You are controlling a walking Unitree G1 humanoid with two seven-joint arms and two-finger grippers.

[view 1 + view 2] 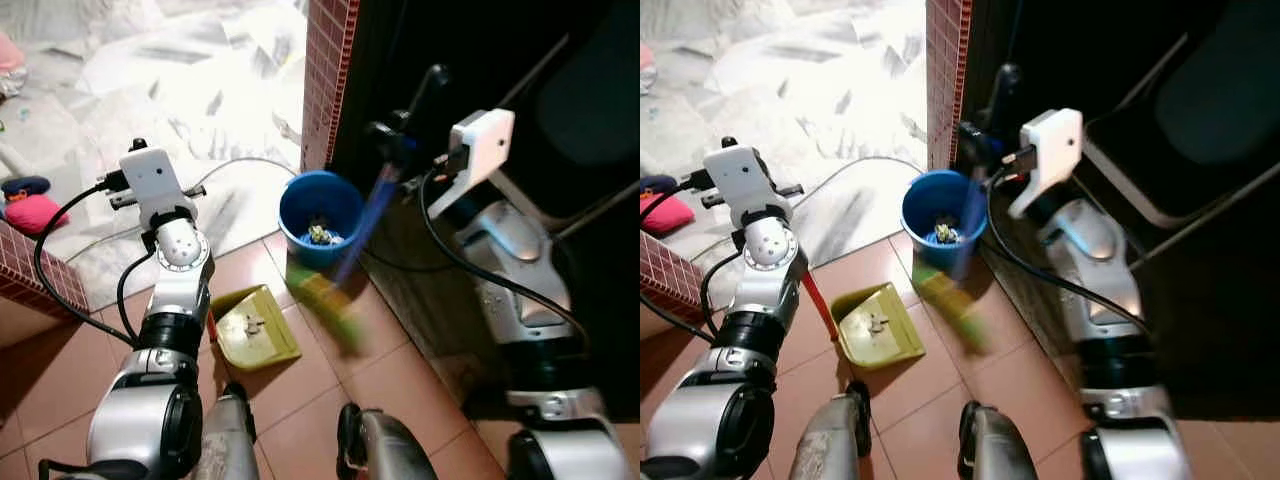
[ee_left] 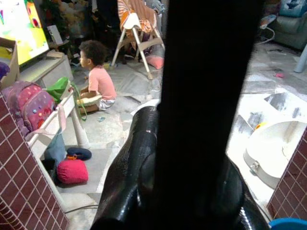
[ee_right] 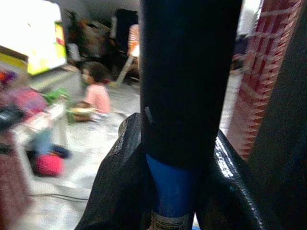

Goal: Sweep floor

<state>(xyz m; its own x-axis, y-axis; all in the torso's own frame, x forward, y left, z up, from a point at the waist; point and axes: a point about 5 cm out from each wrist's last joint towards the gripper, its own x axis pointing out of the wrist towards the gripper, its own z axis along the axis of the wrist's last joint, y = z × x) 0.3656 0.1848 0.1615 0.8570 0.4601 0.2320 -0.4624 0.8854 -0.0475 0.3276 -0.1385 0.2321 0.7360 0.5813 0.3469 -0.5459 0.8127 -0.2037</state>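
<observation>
Right hand (image 1: 980,140) is up high at about one o'clock, fingers clamped around the blue broom handle (image 1: 378,205), and the right wrist view shows those black fingers (image 3: 115,191) wrapped tight on the blue shaft. The broom slants down toward the middle of the floor, its green brush head (image 1: 325,300) blurred over the terracotta tiles (image 1: 330,390), just beside the blue bucket (image 1: 320,215). That bucket sits at twelve o'clock against the foot of the red-tiled pillar (image 1: 328,80), with some scraps of litter in the bottom. Down at about nine o'clock of the brush head lies the yellow-green dustpan (image 1: 255,328), flat on the tiles with a few crumbs on it, its red handle (image 1: 820,305) running up under the left arm. Left hand (image 2: 201,143) appears shut on a dark upright shaft in the left wrist view, probably the dustpan's stick, though it is too close and dark to be sure. Beyond, a small child in a pink shirt (image 2: 98,79) sits on the pale marble floor (image 1: 200,90).
</observation>
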